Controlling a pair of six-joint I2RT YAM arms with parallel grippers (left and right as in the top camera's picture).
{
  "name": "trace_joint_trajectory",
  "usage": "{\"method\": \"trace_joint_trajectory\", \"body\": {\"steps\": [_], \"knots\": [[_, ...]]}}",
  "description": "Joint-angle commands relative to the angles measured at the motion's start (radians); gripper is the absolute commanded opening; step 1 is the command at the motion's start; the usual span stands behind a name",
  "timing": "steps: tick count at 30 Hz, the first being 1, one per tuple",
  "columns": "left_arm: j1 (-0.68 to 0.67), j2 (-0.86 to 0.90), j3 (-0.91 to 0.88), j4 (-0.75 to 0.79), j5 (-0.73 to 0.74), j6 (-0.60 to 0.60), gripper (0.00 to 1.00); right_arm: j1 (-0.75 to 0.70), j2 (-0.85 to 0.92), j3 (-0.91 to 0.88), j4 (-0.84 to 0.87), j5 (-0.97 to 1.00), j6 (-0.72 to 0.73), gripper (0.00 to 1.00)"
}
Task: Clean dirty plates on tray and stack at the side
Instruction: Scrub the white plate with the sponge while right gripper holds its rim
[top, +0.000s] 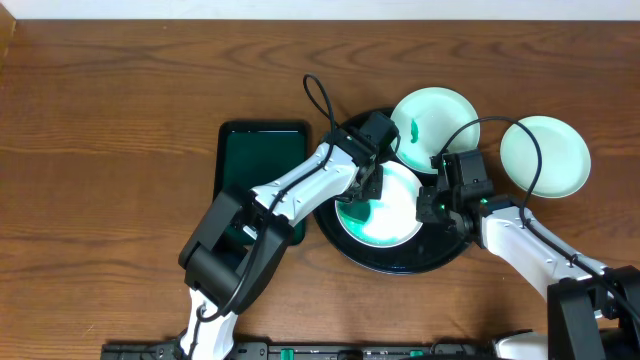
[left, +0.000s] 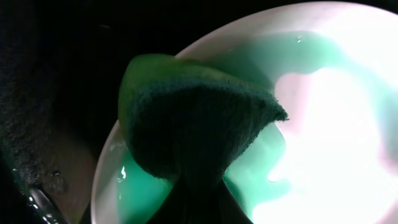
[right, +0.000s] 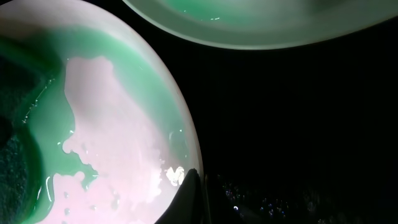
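The black round tray (top: 455, 250) holds a plate (top: 400, 215) flooded with green liquid. My left gripper (top: 372, 186) is shut on a dark green sponge (left: 199, 124) that presses on this plate's left part (left: 336, 124). At the plate's right rim (right: 177, 134), my right gripper (top: 432, 207) is shut on the edge, its dark fingertip (right: 188, 198) lying over the rim. A second plate (top: 435, 118) with a small green smear rests on the tray's far rim and shows at the top of the right wrist view (right: 249, 28). On the table to the right lies a third plate (top: 545, 156).
A dark green rectangular tray (top: 262, 165) lies left of the black tray, partly under my left arm. Bare wooden table (top: 110, 150) stretches left and behind. My arms' cables loop above the tray.
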Motion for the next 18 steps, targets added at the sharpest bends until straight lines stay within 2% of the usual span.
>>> {"method": "trace_joint_trajectory", "body": {"steps": [1, 10, 18], "knots": [[-0.027, 0.071, -0.027, -0.016, 0.206, 0.032, 0.07, 0.017, 0.006, -0.004, 0.005, -0.031, -0.019, 0.01], [-0.026, 0.06, -0.026, 0.056, 0.5, 0.077, 0.07, 0.017, 0.006, -0.004, 0.005, -0.031, -0.019, 0.01], [-0.024, -0.043, -0.019, 0.091, 0.517, 0.107, 0.07, 0.017, 0.006, -0.004, 0.006, -0.031, -0.019, 0.01]]}}
